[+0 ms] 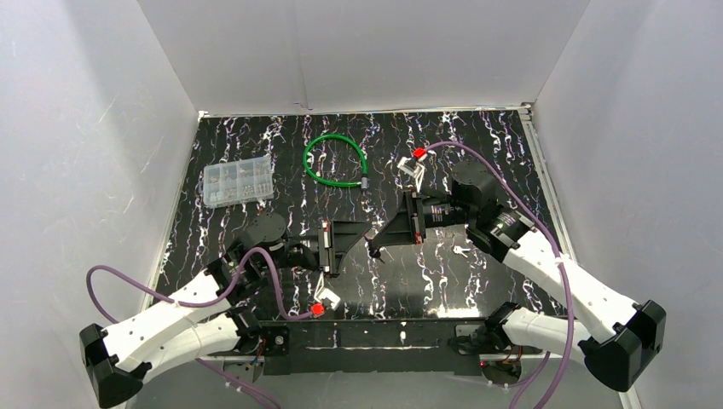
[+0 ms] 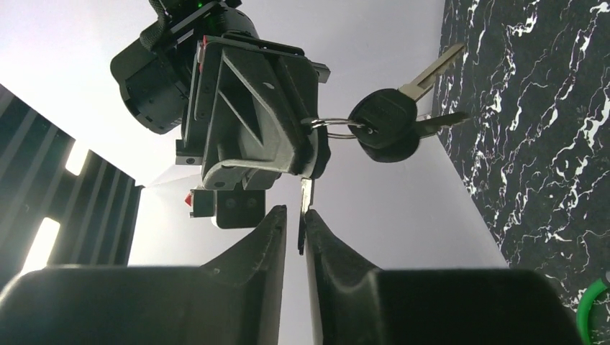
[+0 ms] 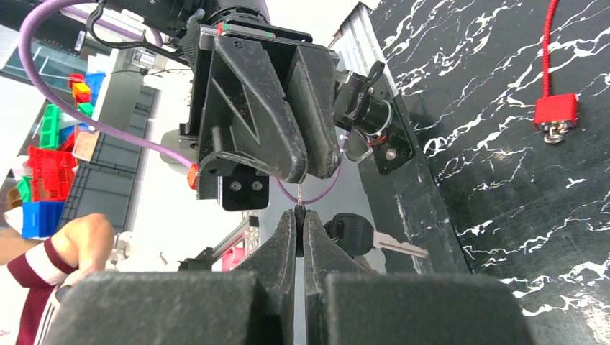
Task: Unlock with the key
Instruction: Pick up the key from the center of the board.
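1. Your right gripper point(image 3: 299, 214) has its jaws pressed fully together on the key point(image 2: 307, 192). You see the key edge-on, as a thin metal strip sticking straight out past the fingertips.
2. Your left gripper point(image 2: 295, 215) faces the right one tip to tip above the table point(image 1: 477, 281), with its jaws drawn in to a narrow slit. The tip of the key's blade sits inside that slit, against one finger. A sliver of light shows between the blade and the other finger, so this pair is not clamped on it (the left wrist view shows this best).
3. Two black-headed spare keys point(image 2: 385, 118) hang off the side of the right jaws, linked to the held key. Their blades point away from both sets of jaws.
4. The red padlock point(image 3: 555, 111) lies flat on the table, well off to one side of the right jaws, and a red cord point(image 3: 551, 43) runs away from it. You cannot pick it out in the top view.
5. A green cable loop point(image 1: 308, 158) lies on the table on the far side of both sets of jaws, near them but apart.
6. A clear compartment box point(image 1: 239, 183) sits to the far left of the left jaws, well apart.
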### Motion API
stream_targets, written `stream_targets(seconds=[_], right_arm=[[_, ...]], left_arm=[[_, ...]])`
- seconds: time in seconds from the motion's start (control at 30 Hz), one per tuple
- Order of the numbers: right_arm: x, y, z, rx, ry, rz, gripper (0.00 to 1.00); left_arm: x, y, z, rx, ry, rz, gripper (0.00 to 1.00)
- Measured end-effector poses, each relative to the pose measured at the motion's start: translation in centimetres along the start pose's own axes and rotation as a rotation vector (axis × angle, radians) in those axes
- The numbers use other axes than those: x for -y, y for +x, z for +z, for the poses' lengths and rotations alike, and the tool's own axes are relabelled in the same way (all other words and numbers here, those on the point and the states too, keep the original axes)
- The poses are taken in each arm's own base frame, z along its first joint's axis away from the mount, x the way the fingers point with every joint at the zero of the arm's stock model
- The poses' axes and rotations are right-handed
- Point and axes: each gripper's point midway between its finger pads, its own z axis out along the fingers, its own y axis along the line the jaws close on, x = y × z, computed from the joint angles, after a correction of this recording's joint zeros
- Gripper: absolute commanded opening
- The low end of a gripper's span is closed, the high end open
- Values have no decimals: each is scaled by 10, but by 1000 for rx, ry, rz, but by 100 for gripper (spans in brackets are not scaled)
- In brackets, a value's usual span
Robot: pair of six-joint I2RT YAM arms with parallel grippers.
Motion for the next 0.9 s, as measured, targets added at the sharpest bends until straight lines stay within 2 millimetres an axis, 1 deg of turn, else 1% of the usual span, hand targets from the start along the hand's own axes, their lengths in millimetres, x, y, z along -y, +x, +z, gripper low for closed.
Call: stream_targets(seconds=[0.1, 0.23, 0.3, 0.37, 0.4, 0.47, 0.57, 0.7, 0.73, 0.77, 0.8, 0.83, 0.87, 0.9], right_arm=[[-2, -1, 0, 0, -9, 6, 1], [-4, -5, -1, 11, -22, 2, 1], [-4, -8, -1, 18, -27, 5, 1], [-5, -10, -1, 21, -32, 5, 1], [-5, -11, 0, 23, -35, 3, 1], [-5, -12, -1, 26, -37, 8, 1], [-4, -12, 1, 16, -45, 26, 1], [-1, -12, 3, -3, -55, 53, 2], [1, -12, 3, -6, -54, 59, 10], [2, -11, 4, -9, -54, 63, 26], [3, -11, 4, -10, -52, 65, 40], [4, -11, 4, -11, -48, 65, 51], [6, -10, 4, -14, -40, 68, 60], [8, -10, 3, -15, -29, 69, 65]], left_arm=[[-1, -1, 1, 0, 1, 7, 16], [-3, -4, 0, 3, -5, 22, 23], [-3, -5, -1, 2, -6, 26, 23], [-1, -6, -2, 1, -3, 28, 18], [0, -6, -2, 0, 0, 27, 13], [0, -6, -2, -3, -1, 28, 0], [-2, -5, -3, -10, -6, 36, 0], [1, -3, -3, -24, 11, 31, 0], [3, -3, -4, -27, 18, 26, 0], [5, -3, -4, -29, 23, 22, 0], [6, -2, -4, -31, 29, 17, 0], [7, -2, -4, -32, 36, 9, 0], [9, -3, -4, -30, 47, -5, 0], [11, -4, -5, -27, 61, -22, 0]])
